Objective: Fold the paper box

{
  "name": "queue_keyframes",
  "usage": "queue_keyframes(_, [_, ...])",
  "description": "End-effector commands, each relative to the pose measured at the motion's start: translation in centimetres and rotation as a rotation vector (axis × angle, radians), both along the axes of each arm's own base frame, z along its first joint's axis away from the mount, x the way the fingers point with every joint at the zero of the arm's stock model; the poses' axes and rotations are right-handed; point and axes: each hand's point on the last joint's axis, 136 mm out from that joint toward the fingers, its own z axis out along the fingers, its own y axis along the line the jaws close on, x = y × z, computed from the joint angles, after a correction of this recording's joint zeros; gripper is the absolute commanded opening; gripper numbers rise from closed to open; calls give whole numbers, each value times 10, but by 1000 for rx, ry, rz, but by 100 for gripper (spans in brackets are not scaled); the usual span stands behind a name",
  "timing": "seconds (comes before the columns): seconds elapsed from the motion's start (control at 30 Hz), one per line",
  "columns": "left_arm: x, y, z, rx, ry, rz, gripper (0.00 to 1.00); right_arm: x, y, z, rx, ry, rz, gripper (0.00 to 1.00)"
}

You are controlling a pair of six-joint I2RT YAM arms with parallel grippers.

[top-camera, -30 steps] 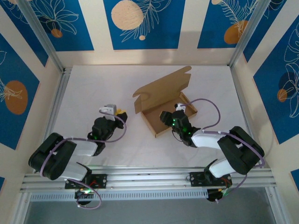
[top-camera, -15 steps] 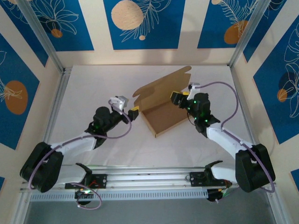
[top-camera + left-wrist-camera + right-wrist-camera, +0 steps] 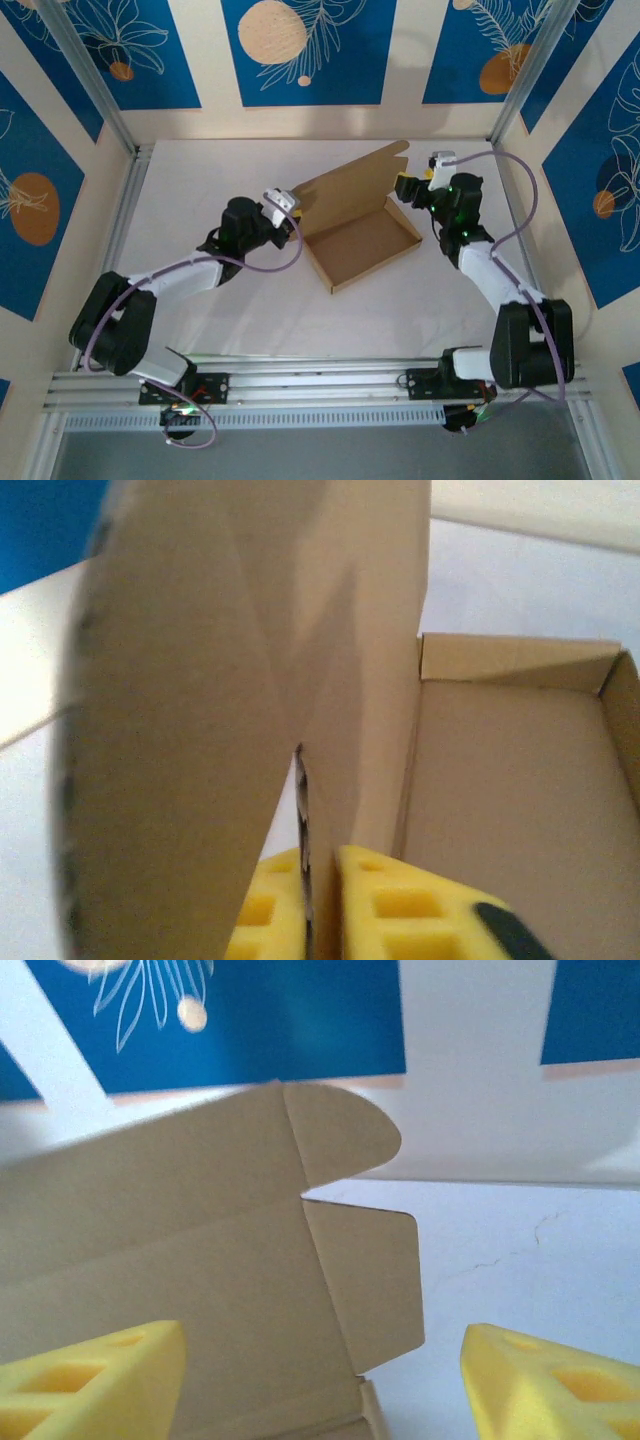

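- Watching the table [image 3: 200,180], I find the paper box [image 3: 362,243] at its middle, lid upright along the 11 o'clock edge.
- My left gripper [image 3: 308,890], at the box's 9 o'clock, is clamped on a lid flap.
- My right gripper [image 3: 322,1338], at 2 o'clock, gapes facing the lid's end flap.

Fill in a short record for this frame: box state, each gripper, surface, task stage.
box: brown cardboard mailer box, tray walls formed, lid raised along the far side
left: left gripper shut on a cardboard edge at the lid's left end
right: right gripper open, yellow fingers spread, the lid's right-end flaps ahead between them
surface: white table
stage: lid not yet closed
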Motion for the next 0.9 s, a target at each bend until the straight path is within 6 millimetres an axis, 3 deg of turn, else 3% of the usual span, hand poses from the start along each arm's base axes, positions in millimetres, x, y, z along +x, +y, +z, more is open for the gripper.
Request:
queue_keyframes(0.0, [6,6,2,16,14,-64,1,8,10,7,-126,-53,185,74])
queue_keyframes(0.13, [13,9,6,-8,26,-123,0,19,-8,2,-81,-71,221,74])
queue_keyframes(0.33, [27,16,11,33,-37,-202,0,34,-1,-32,-150,-23,303,76])
queue_keyframes(0.47, [28,28,16,-13,-24,-261,0,47,2,-43,-183,-14,326,76])
queue_keyframes(0.67, [22,38,16,-49,-6,-312,0,67,-2,-42,-195,-20,359,78])
queue_keyframes(0.87, [19,43,19,-55,6,-314,0,61,26,-33,-148,-42,623,74])
